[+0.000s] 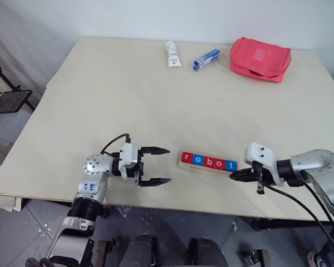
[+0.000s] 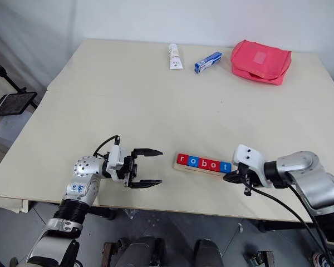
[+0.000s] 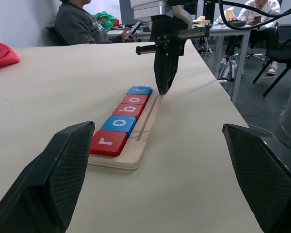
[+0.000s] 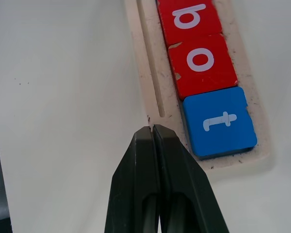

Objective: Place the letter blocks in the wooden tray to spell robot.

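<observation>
Grippers sit nearest, at the table's front edge. Left gripper [image 1: 156, 166] lies level, fingers wide apart, holding nothing, aimed along the tray from just beyond its "r" end. Right gripper [image 4: 153, 130] has its fingers pressed together on nothing, tip at the tray's near rim beside the "t" block; whether it touches the wood I cannot tell.

Tray [image 1: 183, 164] lies between the two grippers, near the front edge of the table [image 1: 128, 94]. Blocks [image 1: 208, 162] rest flat in one row on it: red r, blue o, red b, red o, blue t. Word reads "robot", blocks touching side to side. Groove [image 4: 153, 73] runs empty along the near rim.

Judgement: placing looks done; step in hand is a final nudge or check at the tray's end. Next move calls only for drawing both arms clear without bumping the row.

Far side: white tube [image 1: 172, 54], blue-and-white box [image 1: 206, 59], red pouch [image 1: 260, 58], well apart from the work. People sit at desks beyond the table in the left wrist view.

Hard to make out: print on tube and box.
</observation>
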{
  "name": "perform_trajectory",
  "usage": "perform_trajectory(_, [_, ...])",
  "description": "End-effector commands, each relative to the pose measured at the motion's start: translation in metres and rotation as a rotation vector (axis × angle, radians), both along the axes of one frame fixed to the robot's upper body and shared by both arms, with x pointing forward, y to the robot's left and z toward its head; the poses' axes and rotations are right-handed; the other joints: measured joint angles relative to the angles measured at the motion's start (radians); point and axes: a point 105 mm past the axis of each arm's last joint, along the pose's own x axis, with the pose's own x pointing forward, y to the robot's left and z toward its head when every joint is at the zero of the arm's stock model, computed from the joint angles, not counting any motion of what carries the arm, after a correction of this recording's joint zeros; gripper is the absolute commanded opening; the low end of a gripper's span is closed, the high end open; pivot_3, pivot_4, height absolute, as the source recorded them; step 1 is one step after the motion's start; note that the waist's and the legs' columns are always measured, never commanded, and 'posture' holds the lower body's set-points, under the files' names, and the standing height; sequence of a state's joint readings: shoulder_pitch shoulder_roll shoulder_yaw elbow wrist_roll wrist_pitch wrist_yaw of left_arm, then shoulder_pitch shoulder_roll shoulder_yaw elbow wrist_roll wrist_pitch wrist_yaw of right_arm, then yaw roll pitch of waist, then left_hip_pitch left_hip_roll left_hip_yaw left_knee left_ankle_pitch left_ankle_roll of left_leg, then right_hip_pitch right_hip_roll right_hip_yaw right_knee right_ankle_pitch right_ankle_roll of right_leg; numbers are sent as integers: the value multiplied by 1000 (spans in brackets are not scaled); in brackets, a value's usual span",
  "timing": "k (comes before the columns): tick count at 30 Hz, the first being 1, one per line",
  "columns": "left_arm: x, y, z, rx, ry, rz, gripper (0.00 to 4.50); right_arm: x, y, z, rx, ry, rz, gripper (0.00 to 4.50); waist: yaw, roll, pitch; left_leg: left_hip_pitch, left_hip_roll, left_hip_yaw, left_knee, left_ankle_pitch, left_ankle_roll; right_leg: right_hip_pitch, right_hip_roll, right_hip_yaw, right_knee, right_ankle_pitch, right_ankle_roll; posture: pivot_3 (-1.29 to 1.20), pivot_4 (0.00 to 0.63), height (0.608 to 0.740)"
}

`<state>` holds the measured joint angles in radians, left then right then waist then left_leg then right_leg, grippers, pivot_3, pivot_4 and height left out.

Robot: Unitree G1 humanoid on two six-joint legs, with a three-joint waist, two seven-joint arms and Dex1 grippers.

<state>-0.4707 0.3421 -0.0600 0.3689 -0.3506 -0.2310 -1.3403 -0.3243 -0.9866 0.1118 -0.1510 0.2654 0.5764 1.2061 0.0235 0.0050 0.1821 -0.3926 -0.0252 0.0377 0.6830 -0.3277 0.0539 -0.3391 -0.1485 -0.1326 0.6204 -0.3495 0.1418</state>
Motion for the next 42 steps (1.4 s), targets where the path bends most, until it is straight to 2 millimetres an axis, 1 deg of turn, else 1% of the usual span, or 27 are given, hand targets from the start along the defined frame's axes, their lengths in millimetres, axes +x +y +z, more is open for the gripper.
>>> perform_trajectory(1, [-2, -1, 6, -9, -30, -7, 4500, 4, -5, -3, -21, -14, -26, 60, 0, 0, 0, 0, 0, 0, 0, 0, 0, 0, 0, 0, 0, 0, 0, 0, 150, 740])
perform_trajectory(5, [-1, -1, 6, -9, -29, -8, 4500, 5, -7, -3, -26, -20, -36, 60, 0, 0, 0, 0, 0, 0, 0, 0, 0, 0, 0, 0, 0, 0, 0, 0, 150, 740])
perform_trajectory(9, [0, -1, 6, -10, -28, -7, 4500, -1, -4, 2, -7, -8, -23, 60, 0, 0, 0, 0, 0, 0, 0, 0, 0, 0, 0, 0, 0, 0, 0, 0, 150, 740])
perform_trajectory(14, [0, 0, 6, -4, -23, -9, 4500, -15, 0, 11, 20, 6, 5, 60, 3, 0, 0, 0, 0, 0, 0, 0, 0, 0, 0, 0, 0, 0, 0, 0, 150, 740])
perform_trajectory(19, [3, 4, 8, -12, -9, 11, 4500, -22, -1, 21, 61, -5, -14, 60, 2, 0, 0, 0, 0, 0, 0, 0, 0, 0, 0, 0, 0, 0, 0, 0, 150, 740])
perform_trajectory(22, [16, 12, 19, -85, 28, 107, 4500, -20, -26, 31, 146, -101, -115, 60, 7, 0, 0, 0, 0, 0, 0, 0, 0, 0, 0, 0, 0, 0, 0, 0, 150, 740])
perform_trajectory(24, [22, 17, 20, -79, 25, 156, 4500, -19, -37, 38, 201, -179, -140, 60, 5, 0, 0, 0, 0, -1, 0, 0, 0, 1, 0, 0, 0, 0, 0, 0, 150, 740])
perform_trajectory(27, [27, 24, 18, -61, 22, 194, 4500, -31, -53, 38, 284, -191, -129, 670, 4, 0, 0, 0, -1, 0, -1, 0, 0, 1, 0, 0, 0, 0, 0, 0, 150, 740])
perform_trajectory(32, [27, 34, 21, -45, 5, 184, 4500, -38, -73, 42, 374, -257, -107, 2358, 2, -1, 0, 1, 0, 1, -1, 0, 0, 1, 0, 0, 0, 0, 0, 0, 150, 740])
perform_trajectory(38, [23, 44, 17, -19, 48, 157, 4500, -43, -95, 36, 343, -268, -62, 4385, 0, -1, 0, 2, 0, 2, -1, 0, 0, 1, 0, 0, 0, 0, 0, 0, 150, 740])
perform_trajectory(39, [24, 45, 17, -17, 56, 158, 4500, -43, -98, 34, 327, -261, -59, 4452, 0, -1, 0, 2, 0, 2, -1, 0, 0, 1, 0, 0, 0, 0, 0, 0, 150, 740])
perform_trajectory(42, [24, 52, 18, -8, 67, 157, 4500, -43, -111, 34, 317, -258, -60, 4452, 0, -1, 0, 2, 0, 2, -1, 0, 0, 1, 0, 0, 0, 0, 0, 0, 150, 740])
